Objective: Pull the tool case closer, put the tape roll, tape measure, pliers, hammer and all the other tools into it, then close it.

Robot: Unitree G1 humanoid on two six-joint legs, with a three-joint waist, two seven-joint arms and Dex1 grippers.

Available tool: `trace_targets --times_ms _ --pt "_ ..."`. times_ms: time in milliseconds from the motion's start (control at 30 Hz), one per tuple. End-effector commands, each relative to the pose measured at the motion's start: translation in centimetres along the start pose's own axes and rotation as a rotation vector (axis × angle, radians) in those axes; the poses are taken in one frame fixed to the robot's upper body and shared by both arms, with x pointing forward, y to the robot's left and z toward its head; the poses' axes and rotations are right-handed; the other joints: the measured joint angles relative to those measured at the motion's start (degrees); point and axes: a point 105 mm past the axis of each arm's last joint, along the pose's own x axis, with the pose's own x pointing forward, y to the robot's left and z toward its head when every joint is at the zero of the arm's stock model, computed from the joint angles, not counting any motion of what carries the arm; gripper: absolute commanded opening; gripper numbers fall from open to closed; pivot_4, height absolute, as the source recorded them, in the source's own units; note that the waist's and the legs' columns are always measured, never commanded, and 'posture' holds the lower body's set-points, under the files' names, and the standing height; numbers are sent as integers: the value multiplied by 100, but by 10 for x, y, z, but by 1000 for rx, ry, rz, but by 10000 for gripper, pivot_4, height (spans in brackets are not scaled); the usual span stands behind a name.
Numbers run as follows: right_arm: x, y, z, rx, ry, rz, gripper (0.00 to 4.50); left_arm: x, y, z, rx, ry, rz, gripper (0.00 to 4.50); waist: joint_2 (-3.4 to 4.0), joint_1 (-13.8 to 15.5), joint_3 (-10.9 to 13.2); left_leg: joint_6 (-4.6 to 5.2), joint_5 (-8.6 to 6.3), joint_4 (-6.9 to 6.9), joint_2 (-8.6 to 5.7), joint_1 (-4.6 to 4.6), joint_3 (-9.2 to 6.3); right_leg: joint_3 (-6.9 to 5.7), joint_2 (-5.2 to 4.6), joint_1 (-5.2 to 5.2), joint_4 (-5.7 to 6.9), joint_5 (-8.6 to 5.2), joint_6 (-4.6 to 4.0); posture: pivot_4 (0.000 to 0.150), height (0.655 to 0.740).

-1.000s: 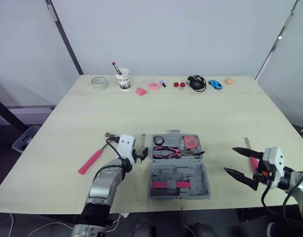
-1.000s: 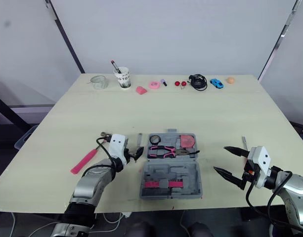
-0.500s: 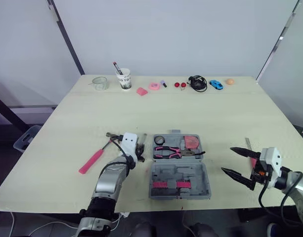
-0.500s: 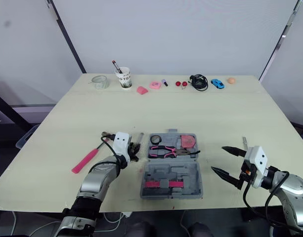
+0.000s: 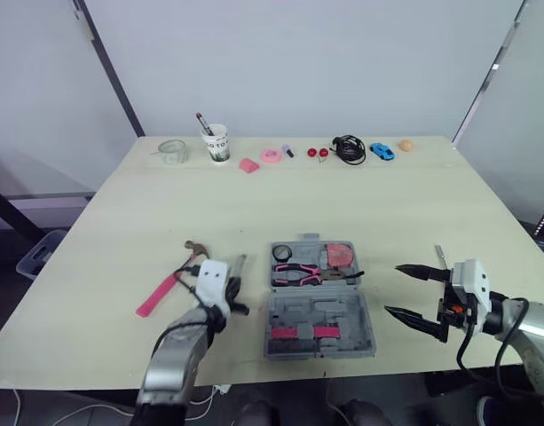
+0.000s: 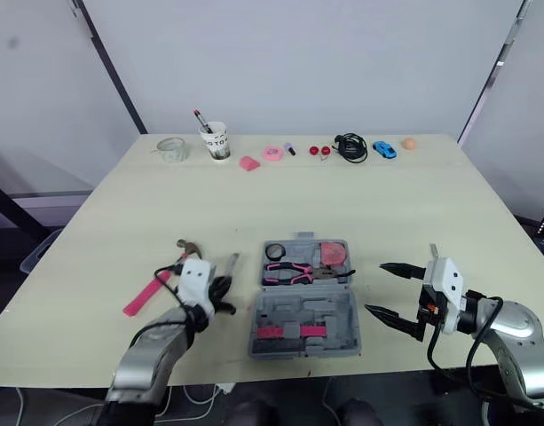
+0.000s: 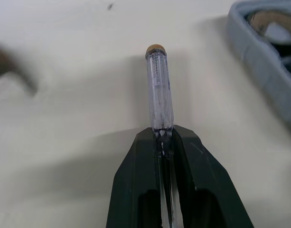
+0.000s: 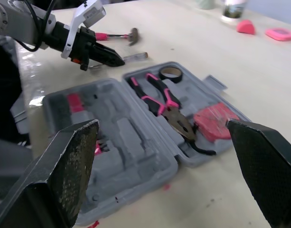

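Broadly, the surface (image 5: 342, 204) is a pale, smooth wood-toned top.

The tool case (image 5: 347, 312) is grey moulded plastic. It lies open and flat at 6 o'clock from the surface's centre, with its two halves hinged one behind the other. The near half is ribbed with empty recesses, plus a pink-and-black item (image 5: 305, 333) too small to identify.

The hammer (image 5: 165, 288) has a pink grip and a dark metal head. It lies on the bare surface at 9 o'clock from the case, outside it.

The right pincer (image 5: 392, 289) hovers at 3 o'clock from the case, its tapered black fingers spread wide and holding nothing. A slim grey tool (image 5: 440, 256) lies just beyond it, partly hidden.

In the far half of the case sit the pink-and-black pliers (image 5: 309, 273). The flat red tape measure (image 5: 342, 254) is at 1 o'clock from them and the black tape roll (image 5: 282, 253) at 11 o'clock.

The left pincer (image 7: 163, 130) lies between hammer and case, clamped on the thin shaft of a clear-handled screwdriver (image 7: 159, 90). The left wrist view resolves its transparent barrel and brass-coloured cap. From the head it reads as a pale sliver, and the shaft tip is hidden between the fingers.

At 12 o'clock along the far edge stand a paper cup (image 5: 217, 143), a coiled black cable (image 5: 350, 149) and a blue toy car (image 5: 382, 151).
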Motion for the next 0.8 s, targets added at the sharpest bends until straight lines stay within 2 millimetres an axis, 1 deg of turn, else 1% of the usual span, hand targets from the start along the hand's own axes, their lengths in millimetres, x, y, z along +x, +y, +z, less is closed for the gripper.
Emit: trace_targets --times_ms 33,200,367,533,800 --pt "5 6 15 -29 -36 78 45000 -16 12 7 -8 -32 65 370 -1 15 0 0 0 0 0 0 -1 -1 0 0 0 -4 -7 1500 7400" --pt "18 16 30 -35 -83 196 45000 -45 27 -4 -46 -28 189 370 -5 -2 3 0 -1 -1 7 -1 0 1 -3 -1 0 -9 -16 1500 7400" --pt "24 19 41 -34 -121 250 45000 -57 22 -14 -78 -9 213 370 -10 73 5 0 0 1 8 -3 -4 -4 -7 -1 0 -9 -17 1500 7400" --pt "27 16 49 -25 -156 263 45000 -59 17 -22 -95 11 202 370 -12 77 6 0 0 1 6 -4 -4 -4 -9 -2 0 -9 -17 1500 7400" --pt "22 12 47 -22 -141 232 45000 -54 11 -22 -92 15 126 370 -12 76 6 0 0 1 3 -4 -3 -5 -8 -2 0 -10 -18 1500 7400"
